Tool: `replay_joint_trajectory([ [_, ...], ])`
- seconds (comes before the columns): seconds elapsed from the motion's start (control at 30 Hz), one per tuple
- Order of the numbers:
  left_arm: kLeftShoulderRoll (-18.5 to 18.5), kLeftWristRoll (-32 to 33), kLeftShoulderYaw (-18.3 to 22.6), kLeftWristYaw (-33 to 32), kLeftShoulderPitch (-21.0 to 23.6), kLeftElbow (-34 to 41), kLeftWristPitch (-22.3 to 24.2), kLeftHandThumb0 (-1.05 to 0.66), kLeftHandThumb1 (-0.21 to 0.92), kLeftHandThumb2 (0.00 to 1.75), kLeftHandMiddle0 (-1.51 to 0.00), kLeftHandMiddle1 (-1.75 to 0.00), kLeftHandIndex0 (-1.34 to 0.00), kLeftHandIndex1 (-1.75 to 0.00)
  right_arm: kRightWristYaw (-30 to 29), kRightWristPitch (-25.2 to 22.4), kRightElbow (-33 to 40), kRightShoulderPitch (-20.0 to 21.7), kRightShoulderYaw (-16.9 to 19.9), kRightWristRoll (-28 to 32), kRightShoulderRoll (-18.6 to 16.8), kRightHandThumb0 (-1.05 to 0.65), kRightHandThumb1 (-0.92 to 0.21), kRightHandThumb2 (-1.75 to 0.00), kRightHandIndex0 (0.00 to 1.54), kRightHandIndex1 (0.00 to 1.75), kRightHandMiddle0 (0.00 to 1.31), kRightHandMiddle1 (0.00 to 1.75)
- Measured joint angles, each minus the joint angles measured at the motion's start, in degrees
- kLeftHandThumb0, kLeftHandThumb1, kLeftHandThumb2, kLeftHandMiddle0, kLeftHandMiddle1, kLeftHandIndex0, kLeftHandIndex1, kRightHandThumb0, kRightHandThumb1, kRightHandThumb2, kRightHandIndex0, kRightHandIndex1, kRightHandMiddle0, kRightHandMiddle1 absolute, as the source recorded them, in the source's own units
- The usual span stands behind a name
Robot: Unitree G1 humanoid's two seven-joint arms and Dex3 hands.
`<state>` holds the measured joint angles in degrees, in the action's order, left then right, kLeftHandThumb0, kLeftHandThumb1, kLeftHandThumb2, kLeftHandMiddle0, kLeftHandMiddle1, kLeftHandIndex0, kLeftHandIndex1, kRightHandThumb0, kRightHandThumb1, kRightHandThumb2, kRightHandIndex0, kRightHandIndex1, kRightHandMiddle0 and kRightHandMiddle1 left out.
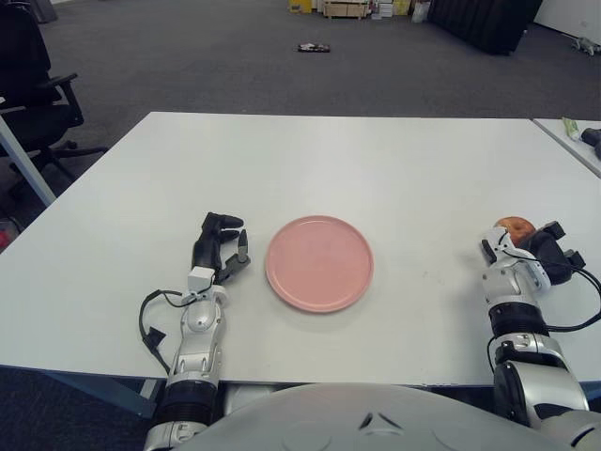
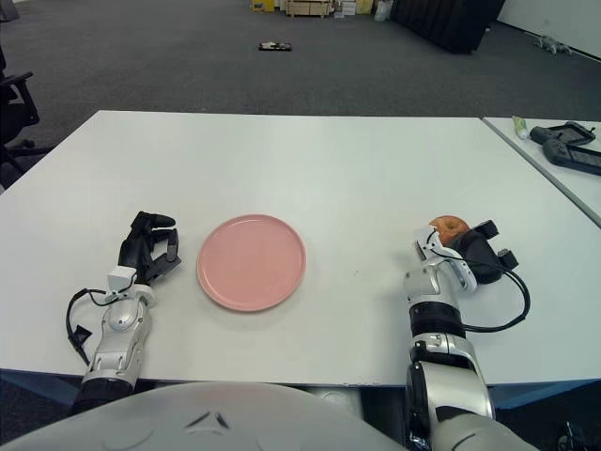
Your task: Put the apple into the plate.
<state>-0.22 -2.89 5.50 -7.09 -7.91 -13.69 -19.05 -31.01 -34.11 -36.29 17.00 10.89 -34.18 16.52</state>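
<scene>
Pink plate [image 1: 319,262] at desk [image 1: 376,160] centre, bare. Apple [image 2: 449,227] at 3 o'clock of plate, well apart, touching right hand [image 2: 462,252]; its fingers around apple, grip state unclear. Right eye view shows more apple surface. Left hand [image 1: 218,251] at 9 o'clock, fingers curled, holding nothing.

Our G1's arms, up close

We've got silver-grey jointed forearms, a black three-finger left hand [image 1: 220,250] and right hand [image 2: 470,252], white wrist blocks, plus looping black cables.
</scene>
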Motion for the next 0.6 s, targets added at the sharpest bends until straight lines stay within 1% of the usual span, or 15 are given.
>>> replay_joint_trajectory([
  [0.13,0.0,-0.07,-0.06,-0.01,-0.11,0.18,0.13,-0.39,0.64,0.91,-0.62,-1.63,-0.37,-1.75,-2.48,3.51,-4.56,1.77,-0.09,2.04,0.9,-0.64,-0.4,-0.99,0.0,1.21,0.0,1.16],
  [0.17,0.02,-0.07,-0.04,-0.01,-0.14,0.21,0.15,-0.39,0.64,0.92,-0.61,-1.63,-0.37,-1.75,-3.07,4.45,-5.61,2.21,-0.08,2.47,1.1,-0.62,-0.38,-1.04,0.01,1.33,0.0,1.32],
  [0.2,0.03,-0.06,-0.02,-0.01,-0.17,0.25,0.15,-0.39,0.64,0.92,-0.61,-1.63,-0.37,-1.75,-3.65,5.56,-6.64,2.5,-0.05,3.14,1.25,-0.61,-0.36,-1.07,0.02,1.41,0.0,1.42],
  [0.23,0.05,-0.06,0.01,-0.01,-0.19,0.27,0.15,-0.39,0.64,0.92,-0.61,-1.63,-0.37,-1.75,-4.38,7.06,-7.78,2.8,-0.05,3.87,1.49,-0.6,-0.36,-1.08,0.03,1.46,0.0,1.47],
  [0.3,0.08,-0.04,0.03,0.0,-0.22,0.29,0.15,-0.39,0.64,0.91,-0.61,-1.61,-0.36,-1.75,-5.43,9.63,-9.58,3.35,-0.04,4.86,1.8,-0.59,-0.34,-1.12,0.08,1.61,0.01,1.62],
  [0.4,0.09,0.01,0.05,0.0,-0.27,0.32,0.14,-0.39,0.65,0.91,-0.61,-1.6,-0.36,-1.75,-6.93,13.16,-12.26,3.9,-0.14,6.33,2.31,-0.58,-0.34,-1.13,0.15,1.7,0.05,1.71],
  [0.6,0.1,-0.06,0.05,-0.01,-0.38,0.41,0.12,-0.39,0.64,0.91,-0.61,-1.6,-0.36,-1.75,-9.41,18.72,-15.61,4.5,-0.75,8.35,3.15,-0.56,-0.36,-1.14,0.25,1.74,0.13,1.74],
])
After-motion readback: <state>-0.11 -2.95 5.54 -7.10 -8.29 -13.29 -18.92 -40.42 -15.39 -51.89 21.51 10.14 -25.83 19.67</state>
